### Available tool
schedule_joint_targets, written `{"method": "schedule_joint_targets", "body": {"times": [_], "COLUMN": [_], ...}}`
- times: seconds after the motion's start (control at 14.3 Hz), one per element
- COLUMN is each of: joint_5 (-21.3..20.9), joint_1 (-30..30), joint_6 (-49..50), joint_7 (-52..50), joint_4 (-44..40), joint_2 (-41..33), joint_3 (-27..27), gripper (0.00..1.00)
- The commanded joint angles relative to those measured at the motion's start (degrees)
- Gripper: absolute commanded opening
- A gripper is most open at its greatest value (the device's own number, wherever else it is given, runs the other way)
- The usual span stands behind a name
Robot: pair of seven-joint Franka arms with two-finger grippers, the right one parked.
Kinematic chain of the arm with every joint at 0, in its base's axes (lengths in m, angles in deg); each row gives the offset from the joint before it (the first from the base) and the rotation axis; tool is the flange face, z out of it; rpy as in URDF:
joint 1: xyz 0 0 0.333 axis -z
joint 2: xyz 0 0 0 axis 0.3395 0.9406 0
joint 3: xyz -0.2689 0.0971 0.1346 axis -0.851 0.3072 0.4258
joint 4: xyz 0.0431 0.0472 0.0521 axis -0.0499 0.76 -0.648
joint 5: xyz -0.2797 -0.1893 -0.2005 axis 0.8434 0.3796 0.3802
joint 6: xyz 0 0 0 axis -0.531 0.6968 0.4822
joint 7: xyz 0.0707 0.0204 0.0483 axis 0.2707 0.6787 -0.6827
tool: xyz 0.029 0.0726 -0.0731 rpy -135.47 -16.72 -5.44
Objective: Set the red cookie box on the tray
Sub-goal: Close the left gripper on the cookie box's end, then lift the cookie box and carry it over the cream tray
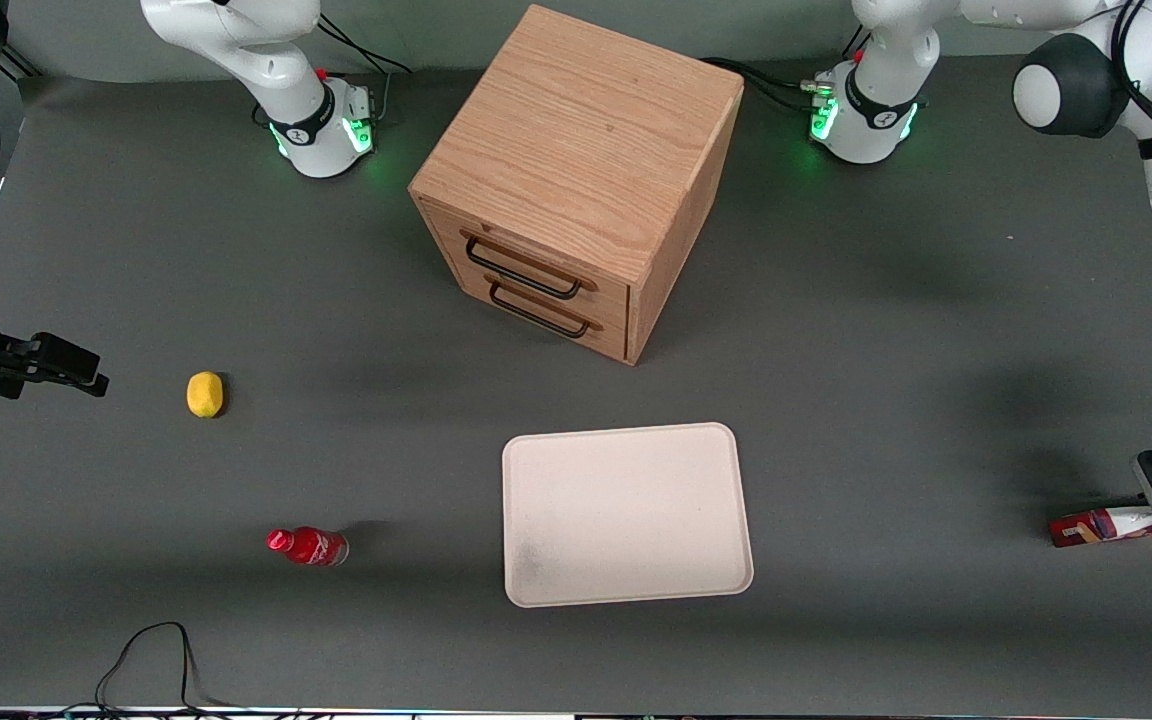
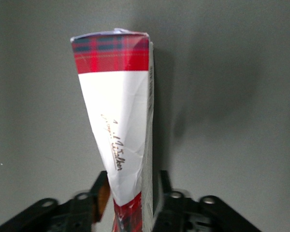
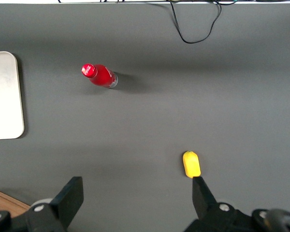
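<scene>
A: How far along is the job?

B: Early, by the look of it. The red cookie box (image 1: 1101,526) lies at the working arm's end of the table, well apart from the tray (image 1: 626,515), which carries nothing. The carry across and the set-down are all still to do.

A: And the gripper?

B: The gripper (image 2: 133,205) is at the box's end. In the wrist view, its fingers (image 2: 89,205) sit on either side of the carton's narrow edge, pressed in against it, so it appears to be pinching the box. The box is not yet lifted off the table.

A: Anything in the way?

B: The path to the tray looks free; the wooden cabinet (image 1: 576,170) stands farther from the front camera than the tray, and the red bottle (image 1: 308,546) and the lemon (image 1: 204,394) lie toward the parked arm's end.
</scene>
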Motion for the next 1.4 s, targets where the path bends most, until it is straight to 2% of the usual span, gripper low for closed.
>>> {"method": "schedule_joint_targets", "body": {"times": [0.0, 0.35, 0.56, 0.77, 0.91, 1.12, 1.33], "joint_5": [1.1, 1.3, 5.9, 5.4, 3.5, 2.8, 3.2], "joint_1": [0.1, 0.6, 1.0, 3.6, 6.1, 10.4, 15.5], "joint_6": [-0.5, -0.7, 7.5, 18.1, 26.1, 38.8, 48.5], "joint_7": [1.2, 0.8, -5.1, -21.9, -35.6, -57.1, -78.2], "joint_4": [-1.5, -1.6, -1.8, -1.8, -1.9, -2.3, -7.2], "joint_2": [0.7, -0.5, -4.2, -10.2, -14.7, -20.6, -21.7], "joint_3": [0.2, 0.0, 0.1, 0.5, 0.5, 0.2, -1.4], "gripper": [0.00, 0.00, 0.00, 0.00, 0.00, 0.00, 0.00]}}
